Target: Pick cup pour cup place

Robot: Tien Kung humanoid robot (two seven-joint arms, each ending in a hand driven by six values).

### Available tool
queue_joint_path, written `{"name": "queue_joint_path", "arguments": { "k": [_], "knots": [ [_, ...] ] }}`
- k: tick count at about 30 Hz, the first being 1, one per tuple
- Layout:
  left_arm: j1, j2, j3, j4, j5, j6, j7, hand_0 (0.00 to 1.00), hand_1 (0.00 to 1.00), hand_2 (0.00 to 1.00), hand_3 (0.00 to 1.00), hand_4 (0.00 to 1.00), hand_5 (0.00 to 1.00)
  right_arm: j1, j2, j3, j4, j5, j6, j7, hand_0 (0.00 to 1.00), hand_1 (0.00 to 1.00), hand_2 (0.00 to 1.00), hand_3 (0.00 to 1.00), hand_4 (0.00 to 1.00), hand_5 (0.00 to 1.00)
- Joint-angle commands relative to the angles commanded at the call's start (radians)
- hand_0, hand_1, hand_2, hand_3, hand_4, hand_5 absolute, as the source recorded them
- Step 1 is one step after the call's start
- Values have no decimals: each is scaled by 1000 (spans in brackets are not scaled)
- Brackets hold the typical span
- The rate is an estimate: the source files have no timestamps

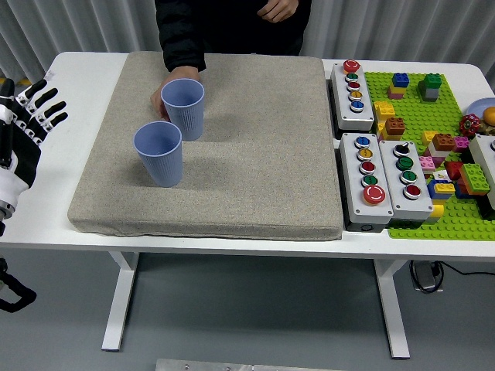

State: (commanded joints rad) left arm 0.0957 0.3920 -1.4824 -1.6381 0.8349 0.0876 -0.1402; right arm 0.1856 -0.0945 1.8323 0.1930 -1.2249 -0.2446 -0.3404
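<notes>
left hand [35,116]: fingers spread, empty, at the desk's [85,77] left edge
near cup [158,153]: upright on grey mat [247,154], right of that hand
far cup [184,108]: just beyond; person's hand [164,91] holds it

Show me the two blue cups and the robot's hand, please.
near cup [159,158], head view, on its front wall.
far cup [185,112], head view, on its front wall.
left hand [35,108], head view, on the open fingers, left of the mat.

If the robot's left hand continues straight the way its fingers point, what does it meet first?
Probably the beige mat's left edge; the left hand points right and slightly away. The nearer blue cup lies beyond, though depth is unclear.
</notes>
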Motion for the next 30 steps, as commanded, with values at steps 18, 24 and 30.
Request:
{"name": "queue_joint_path", "arguments": {
  "k": [18,24,30],
  "knots": [
    [-10,2,124,-45,514,25,37,863,884,998,998,998,581,21,-8,5,-1,0,14,10,686,637,589,571,2,156],
    [-17,-11,156,-17,646,35,52,873,897,998,998,998,582,26,-9,-1,-1,15,11,16,687,637,589,571,2,157],
    [-19,-23,170,11,654,38,53,879,904,998,998,998,564,29,-9,0,-1,17,11,18,686,637,589,570,2,159]
  ]
}}
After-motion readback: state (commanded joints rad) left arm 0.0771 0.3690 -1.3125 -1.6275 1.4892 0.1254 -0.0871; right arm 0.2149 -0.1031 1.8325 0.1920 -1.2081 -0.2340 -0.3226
